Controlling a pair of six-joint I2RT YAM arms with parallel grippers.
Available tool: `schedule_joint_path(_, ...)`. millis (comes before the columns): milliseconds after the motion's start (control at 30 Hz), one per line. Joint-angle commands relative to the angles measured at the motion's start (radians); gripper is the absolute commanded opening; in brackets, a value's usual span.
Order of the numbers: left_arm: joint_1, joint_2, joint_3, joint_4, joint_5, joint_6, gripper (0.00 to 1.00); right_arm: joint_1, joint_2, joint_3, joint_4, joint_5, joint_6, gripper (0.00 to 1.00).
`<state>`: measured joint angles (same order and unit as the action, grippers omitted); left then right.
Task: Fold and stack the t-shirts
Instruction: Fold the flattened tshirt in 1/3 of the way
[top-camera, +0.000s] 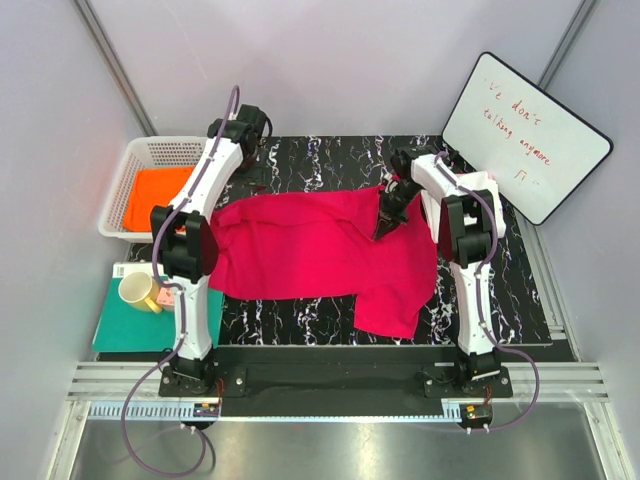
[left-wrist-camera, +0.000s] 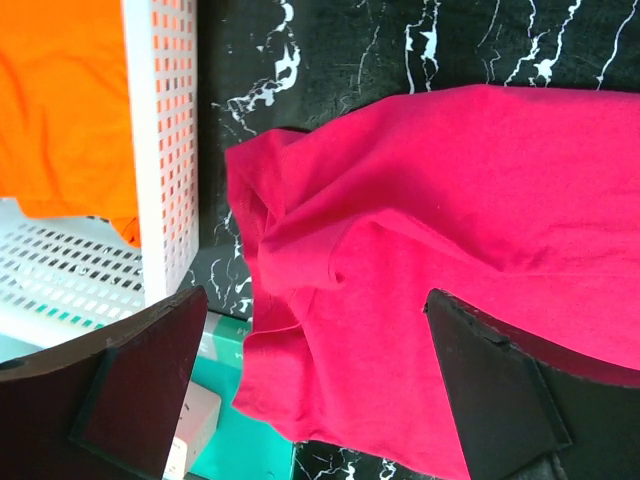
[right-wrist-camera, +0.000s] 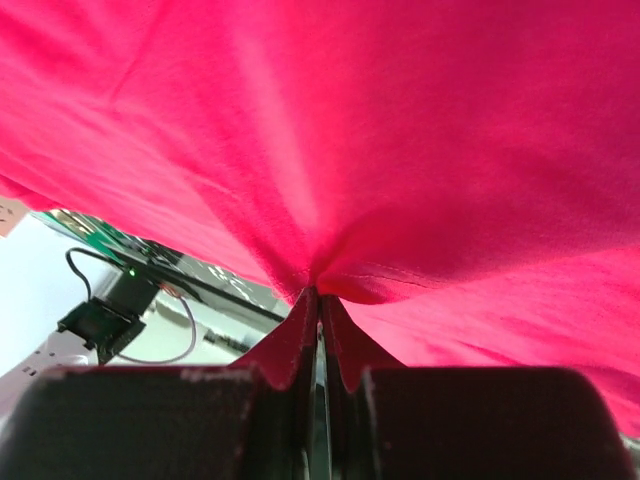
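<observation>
The pink shirt (top-camera: 300, 250) is spread across the bench (top-camera: 330, 160), with a flap reaching toward the near edge. A fold of its far right part is pinched between the closed fingers of the right hand (right-wrist-camera: 318, 305) and drawn up into a peak, seemingly so that side can be carried over. The left hand (left-wrist-camera: 315, 400) is held wide open above the shirt's rumpled left edge with nothing gripped, likely placed to take a hold there. The orange shirt (top-camera: 158, 197) is kept apart in the basket (top-camera: 125, 160).
</observation>
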<state>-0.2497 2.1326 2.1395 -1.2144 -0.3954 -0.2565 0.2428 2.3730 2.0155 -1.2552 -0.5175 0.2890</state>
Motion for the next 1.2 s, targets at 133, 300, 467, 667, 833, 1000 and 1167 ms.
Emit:
schedule_joint_path(133, 0.001, 0.050, 0.000, 0.033, 0.116, 0.054, 0.99, 0.010, 0.012, 0.034, -0.153, 0.056, -0.039, 0.55)
schedule_joint_path(300, -0.033, 0.079, -0.003, 0.029, 0.144, 0.065, 0.99, 0.009, -0.078, 0.132, -0.138, 0.190, -0.057, 0.97)
schedule_joint_path(467, -0.057, 0.104, -0.018, 0.046, 0.185, 0.074, 0.99, -0.014, -0.100, 0.226, -0.102, 0.284, -0.059, 0.99)
schedule_joint_path(667, -0.057, 0.177, -0.021, 0.042, 0.165, 0.066, 0.96, -0.063, -0.006, 0.363, -0.035, 0.312, -0.059, 1.00)
schedule_joint_path(833, -0.054, 0.197, -0.027, 0.033, 0.162, 0.057, 0.96, -0.063, 0.139, 0.518, -0.019, 0.332, -0.059, 1.00)
schedule_joint_path(1000, -0.054, 0.150, -0.053, 0.030, 0.156, 0.056, 0.96, -0.063, 0.222, 0.615, 0.028, 0.393, -0.059, 1.00)
schedule_joint_path(1167, -0.054, 0.141, -0.095, 0.032, 0.150, 0.046, 0.96, -0.063, 0.290, 0.654, 0.050, 0.431, -0.051, 0.93)
